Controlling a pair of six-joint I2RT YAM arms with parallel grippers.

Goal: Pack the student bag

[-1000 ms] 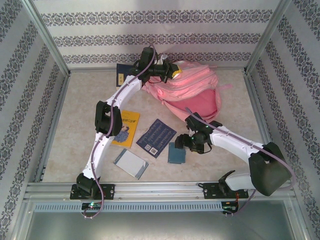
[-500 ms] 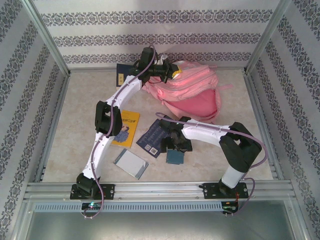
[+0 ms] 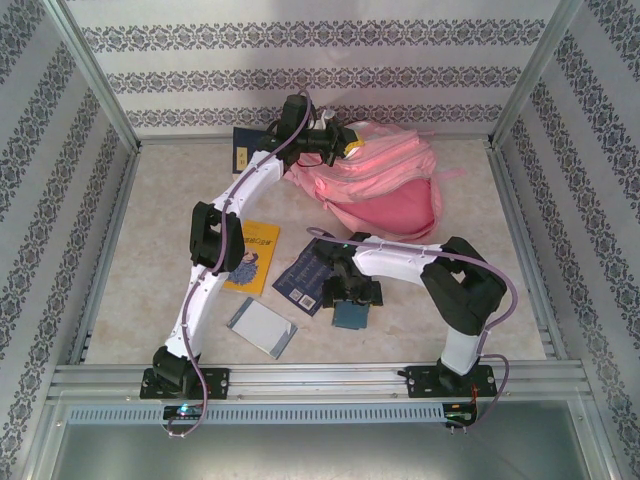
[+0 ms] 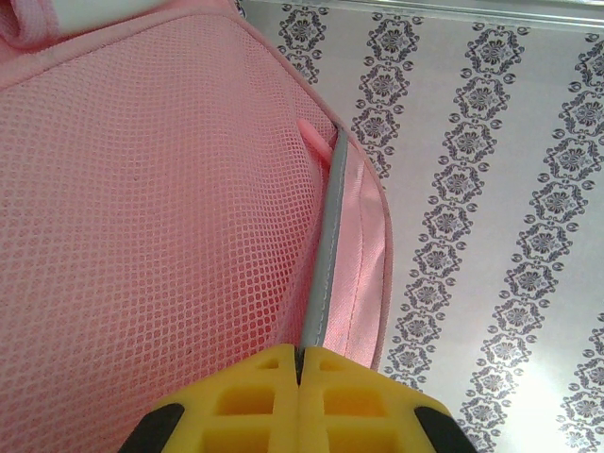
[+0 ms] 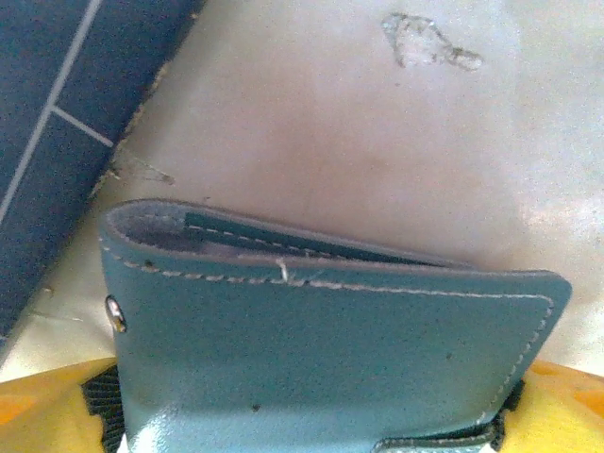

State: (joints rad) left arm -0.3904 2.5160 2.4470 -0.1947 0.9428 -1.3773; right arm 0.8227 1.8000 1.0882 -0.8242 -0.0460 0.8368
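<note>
The student bag (image 3: 385,180) lay on its side at the far middle of the bench (image 3: 150,230), seen whole from the overhead camera. That view also gave the left gripper (image 3: 347,141) at the bag's far left edge, though not how it held. The left wrist camera settled this: its yellow fingers (image 4: 245,401) were pressed together on a grey strip (image 4: 326,255) running along the bag's rim beside the pink mesh (image 4: 151,217), with patterned wallpaper (image 4: 491,189) behind. On the near side of the bag, the right gripper (image 3: 351,297) hung over a teal wallet (image 3: 349,316) lying flat on the bench. From overhead its jaws were hidden under the wrist. The right wrist camera showed them spread, one yellow finger (image 5: 42,401) on each side of the wallet, but I could not tell whether either touched the leather. A dark blue book (image 3: 310,270) lay just left of the wallet, its corner also visible from the right wrist. Farther left of the bag's near side lay a yellow book (image 3: 255,255) and a grey notebook (image 3: 262,327).
</note>
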